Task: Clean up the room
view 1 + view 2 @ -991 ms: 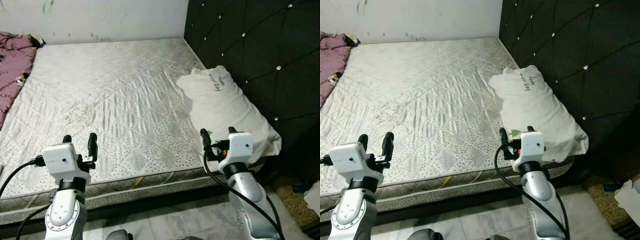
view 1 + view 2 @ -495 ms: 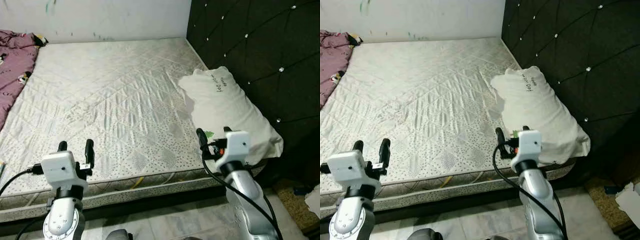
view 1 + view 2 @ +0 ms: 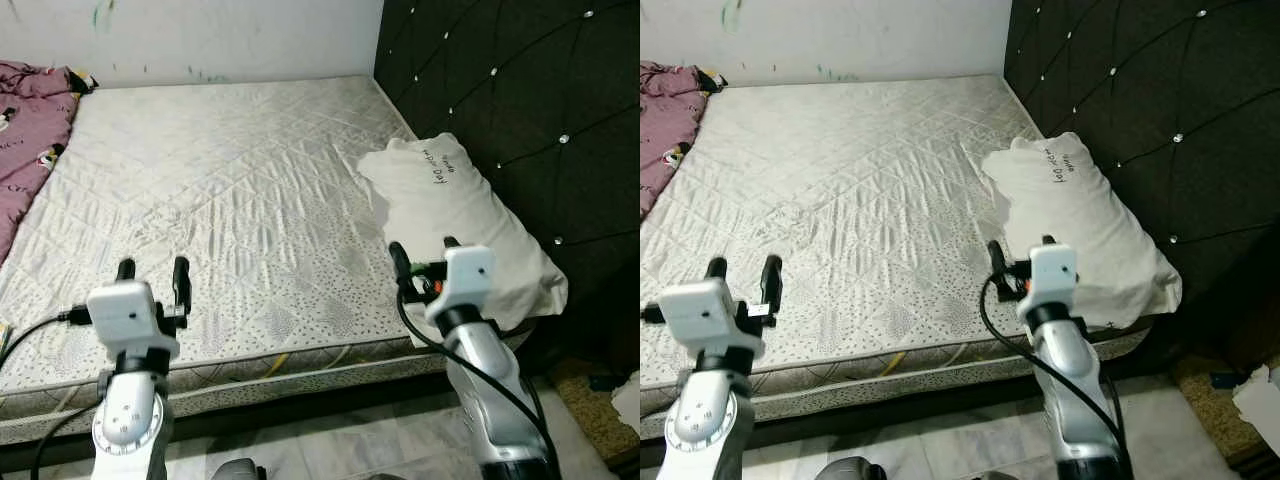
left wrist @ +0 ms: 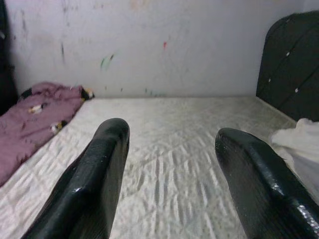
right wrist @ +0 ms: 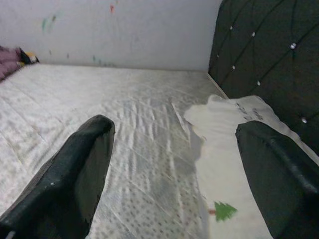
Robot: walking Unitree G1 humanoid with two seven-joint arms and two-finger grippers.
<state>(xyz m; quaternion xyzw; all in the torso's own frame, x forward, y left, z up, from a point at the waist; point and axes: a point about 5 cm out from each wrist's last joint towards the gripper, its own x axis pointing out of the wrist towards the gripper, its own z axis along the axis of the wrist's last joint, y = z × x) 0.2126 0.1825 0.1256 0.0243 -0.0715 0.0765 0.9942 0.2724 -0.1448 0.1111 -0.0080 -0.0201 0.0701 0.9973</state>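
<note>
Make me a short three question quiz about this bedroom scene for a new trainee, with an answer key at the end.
1. True or false: the white pillow lies against the dark tufted headboard, on the robot's right.
2. Multiple choice: where on the bare mattress is the purple blanket? A) far left side B) under the pillow C) right at the near edge between the two arms
3. Short answer: are the fingers of the left gripper and the right gripper open or shut, and does either hold anything?

Key
1. True.
2. A.
3. Both are open and empty, hovering over the near edge of the mattress.
</note>
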